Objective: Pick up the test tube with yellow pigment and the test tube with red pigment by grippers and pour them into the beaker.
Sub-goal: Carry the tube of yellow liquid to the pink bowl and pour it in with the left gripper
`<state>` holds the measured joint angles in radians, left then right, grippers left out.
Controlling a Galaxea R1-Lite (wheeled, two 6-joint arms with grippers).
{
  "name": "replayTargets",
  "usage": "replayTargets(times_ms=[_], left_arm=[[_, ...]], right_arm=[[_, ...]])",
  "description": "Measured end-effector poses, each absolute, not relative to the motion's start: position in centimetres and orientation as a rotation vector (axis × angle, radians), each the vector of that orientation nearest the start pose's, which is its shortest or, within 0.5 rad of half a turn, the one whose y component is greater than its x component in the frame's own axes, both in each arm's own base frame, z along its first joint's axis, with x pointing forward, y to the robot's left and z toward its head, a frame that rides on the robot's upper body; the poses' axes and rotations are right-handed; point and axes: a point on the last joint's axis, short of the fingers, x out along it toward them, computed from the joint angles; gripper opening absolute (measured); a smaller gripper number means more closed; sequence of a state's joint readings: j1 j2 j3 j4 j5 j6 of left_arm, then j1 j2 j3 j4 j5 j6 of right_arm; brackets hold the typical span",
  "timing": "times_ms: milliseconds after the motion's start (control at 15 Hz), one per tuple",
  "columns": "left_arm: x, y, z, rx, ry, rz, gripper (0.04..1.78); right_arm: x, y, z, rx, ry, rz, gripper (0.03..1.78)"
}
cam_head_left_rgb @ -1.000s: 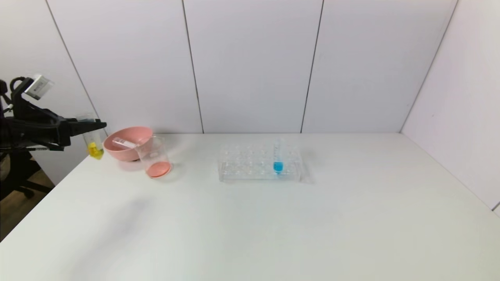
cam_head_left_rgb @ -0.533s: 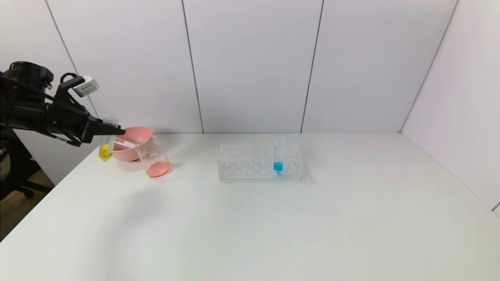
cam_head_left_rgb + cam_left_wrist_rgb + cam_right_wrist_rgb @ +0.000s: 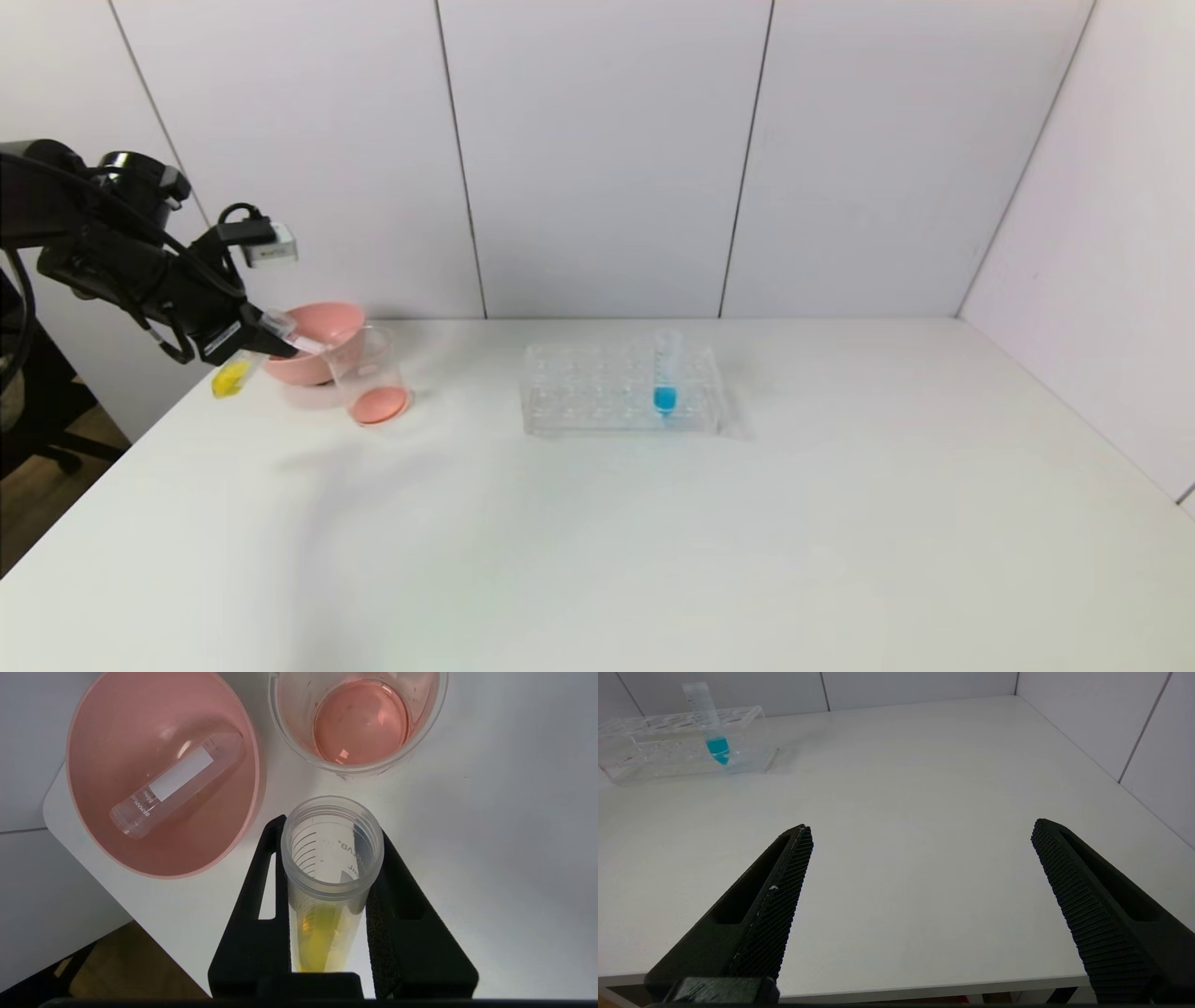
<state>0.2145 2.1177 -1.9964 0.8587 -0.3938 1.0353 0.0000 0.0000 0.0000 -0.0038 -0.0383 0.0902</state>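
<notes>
My left gripper [image 3: 266, 343] is shut on the test tube with yellow pigment [image 3: 238, 369]. It holds the tube slanted above the table's left edge, with the open mouth towards the pink bowl and the yellow tip low. In the left wrist view the gripper [image 3: 330, 826] clamps the tube [image 3: 322, 933] just short of the beaker [image 3: 285, 728]. The beaker [image 3: 369, 359] stands beside the bowl and holds pink-red liquid. No tube with red liquid shows. My right gripper [image 3: 920, 830] is open and empty over the table's front edge.
A pink bowl [image 3: 308, 369] stands left of the beaker, and an empty labelled tube [image 3: 177, 784] lies in it [image 3: 117, 728]. A clear rack [image 3: 597, 392] holds a blue-liquid tube [image 3: 664, 373] at mid table. Both also show in the right wrist view, rack [image 3: 654, 751] and tube [image 3: 712, 723].
My left gripper moved down and turned. The yellow tube went from upright to slanted, with its mouth towards the beaker.
</notes>
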Motion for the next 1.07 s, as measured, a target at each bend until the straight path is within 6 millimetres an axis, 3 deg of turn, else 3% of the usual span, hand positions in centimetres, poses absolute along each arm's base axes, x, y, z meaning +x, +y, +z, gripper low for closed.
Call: replayTargets(times_ms=[533,1067], left_arm=[[39.3,3.0,23.3,0.876,0.797,-0.585,0.46],[39.0,1.1,23.8,1.029,0.862,-0.507,0.46]], right_arm=[[-2.3,-0.1,7.6,0.09,-0.006,-0.038,1.71],[-2.3,-0.1,7.6,0.09,-0.006,-0.038,1.71]])
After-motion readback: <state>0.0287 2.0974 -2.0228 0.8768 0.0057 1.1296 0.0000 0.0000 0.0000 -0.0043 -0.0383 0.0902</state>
